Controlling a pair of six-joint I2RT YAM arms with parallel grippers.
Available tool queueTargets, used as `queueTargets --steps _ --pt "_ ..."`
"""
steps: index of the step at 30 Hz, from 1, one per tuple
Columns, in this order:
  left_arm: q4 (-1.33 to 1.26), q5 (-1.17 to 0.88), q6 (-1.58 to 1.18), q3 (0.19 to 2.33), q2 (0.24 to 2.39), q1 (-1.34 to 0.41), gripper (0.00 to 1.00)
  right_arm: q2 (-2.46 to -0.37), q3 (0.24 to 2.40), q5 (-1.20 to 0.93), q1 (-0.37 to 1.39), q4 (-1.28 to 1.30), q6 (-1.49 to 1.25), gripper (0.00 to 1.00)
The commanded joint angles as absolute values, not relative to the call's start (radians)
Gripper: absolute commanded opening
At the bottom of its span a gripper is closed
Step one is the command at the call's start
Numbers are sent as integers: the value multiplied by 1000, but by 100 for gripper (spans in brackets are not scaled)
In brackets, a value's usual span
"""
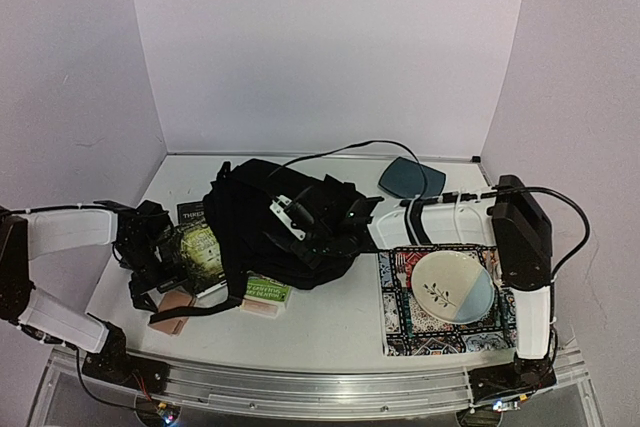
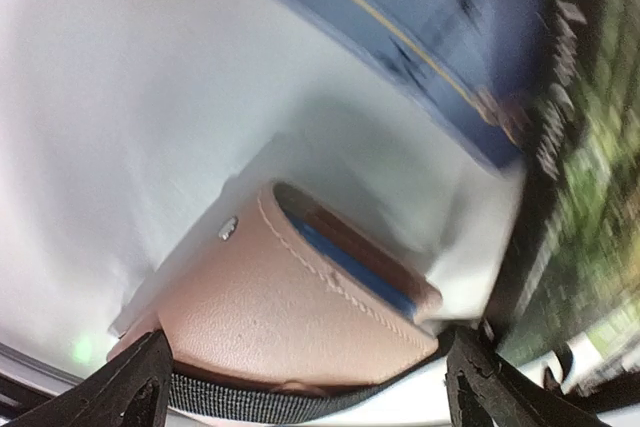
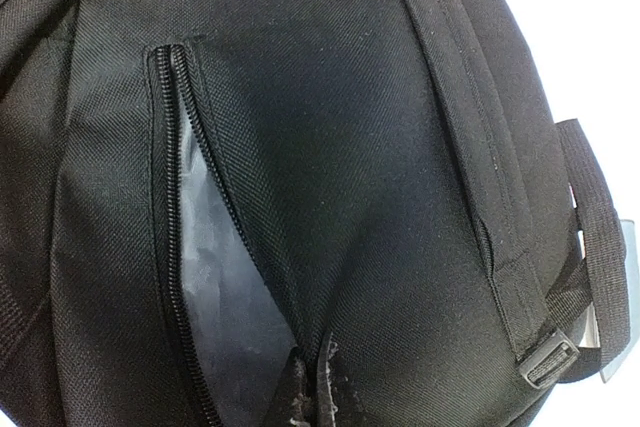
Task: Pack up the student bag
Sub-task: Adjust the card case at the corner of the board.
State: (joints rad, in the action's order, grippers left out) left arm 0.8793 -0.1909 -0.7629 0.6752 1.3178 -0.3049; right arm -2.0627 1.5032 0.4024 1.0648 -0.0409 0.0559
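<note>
Beneath the right claw (image 1: 295,217), student bag (image 1: 245,232)

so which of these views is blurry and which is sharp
Left wrist view: motion-smeared, worst on the green book at right, though stitching on the pink wallet is legible. Right wrist view: sharp, with the weave of the backpack and its zipper crisp. Top view: evenly lit, soft shadows, slightly grainy.
</note>
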Motion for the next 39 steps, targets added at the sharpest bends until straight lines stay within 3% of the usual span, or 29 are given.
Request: queueTargets --steps 1,7,18,29,39 --pt "823 -371 -852 654 1217 -340 96 -1996 1484 395 1053 -52 53 0" --pt "814 -372 -888 678 1188 -399 94 -1996 1475 390 1042 -57 54 0" --pt "1029 -44 -712 828 1301 -399 95 -1978 1450 377 1039 -59 41 0" --pt "1004 -62 -483 847 1465 -405 98 -1962 1431 354 1040 -66 19 0" --pt "890 -213 -389 811 1548 -415 99 -1948 1417 348 1039 -71 9 0"
